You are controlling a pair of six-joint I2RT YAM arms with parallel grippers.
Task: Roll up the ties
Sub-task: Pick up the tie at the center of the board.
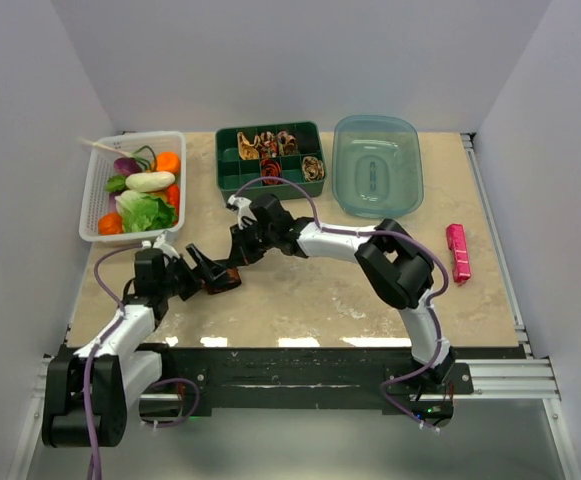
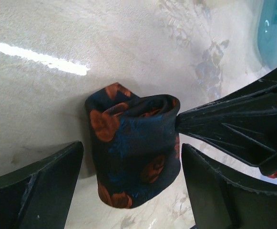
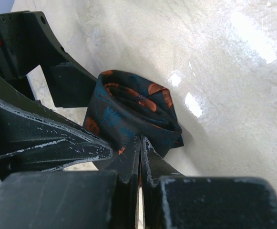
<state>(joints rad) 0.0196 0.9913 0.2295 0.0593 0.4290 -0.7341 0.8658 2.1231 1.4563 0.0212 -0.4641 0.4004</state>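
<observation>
A black tie with orange-red spots [image 2: 133, 148] lies rolled in a coil on the table; it also shows in the top view [image 1: 226, 281] and the right wrist view [image 3: 133, 112]. My left gripper [image 2: 131, 191] is open, one finger on each side of the coil and not touching it. My right gripper [image 3: 140, 150] is shut, its tips pinching the coil's edge; its fingers [image 2: 233, 124] reach the coil from the right in the left wrist view. Small coils of other ties [image 1: 270, 145] sit in the green tray [image 1: 229, 180].
A white basket [image 1: 96, 195] of toy vegetables stands at the back left. A translucent blue container [image 1: 377, 165] stands right of the green tray. A small pink bar [image 1: 458, 252] lies at the right. Both arms meet at the table's left-middle.
</observation>
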